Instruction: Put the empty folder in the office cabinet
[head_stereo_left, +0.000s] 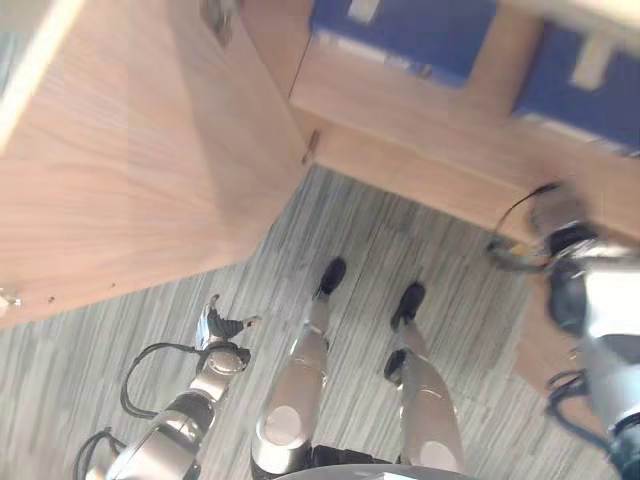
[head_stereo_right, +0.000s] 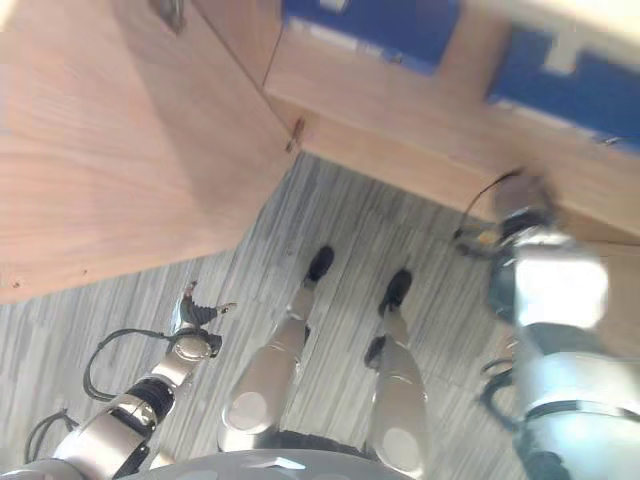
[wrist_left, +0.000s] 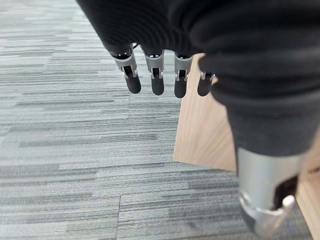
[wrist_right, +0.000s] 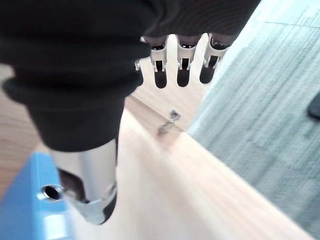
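left hand (head_stereo_left: 222, 325): farther from the head camera than the right hand, hung low at the left over the floor; in its wrist view the fingers (wrist_left: 157, 80) pointed straight down, relaxed and spread, holding nothing; the thumb (wrist_left: 265, 220) stood apart.
cabinet door (head_stereo_left: 140, 150): light wood panel, swung wide at the left, small metal fitting (head_stereo_left: 220, 15) near its top edge; its lower corner showed past the left fingers in the left wrist view.
hinge (head_stereo_left: 311, 146): small metal piece where the door met the cabinet body.
office cabinet (head_stereo_left: 420, 110): light wood, open, shelf board running from centre to right.
cabinet contents: two blue folders on the shelf, one at centre (head_stereo_left: 400, 30), one at right (head_stereo_left: 590, 80), bare shelf between them; could not tell whether they were full or empty.
folder in right wrist view (wrist_right: 30, 200): blue, lying on the wood shelf just beside the right thumb; could not tell if they touched.
right hand (head_stereo_left: 560, 215): raised at the right against the cabinet's lower board, blurred in the head views; in its wrist view the fingers (wrist_right: 183, 65) were straight and loose, gripping nothing, tips above the wood shelf and a small metal fitting (wrist_right: 169, 122).
floor (head_stereo_left: 400, 250): grey striped carpet tiles, running under the door and up to the cabinet base.
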